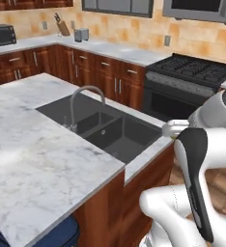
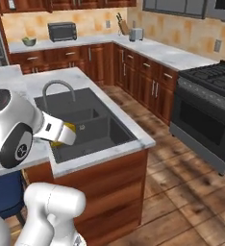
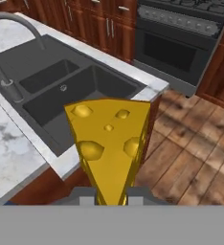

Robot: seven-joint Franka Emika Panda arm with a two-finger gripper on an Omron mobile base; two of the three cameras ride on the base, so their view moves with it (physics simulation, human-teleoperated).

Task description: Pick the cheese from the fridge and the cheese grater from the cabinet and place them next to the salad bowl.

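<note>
The end effector (image 3: 109,198) pinches the cheese (image 3: 110,143) in front of the sink (image 3: 71,91); this looks like the carrying step, next needing travel to the salad bowl (image 2: 29,42).

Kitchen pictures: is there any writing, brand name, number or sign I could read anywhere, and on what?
None can be read.
The toaster oven, the stove and the cheese in the gripper carry no legible text.
</note>
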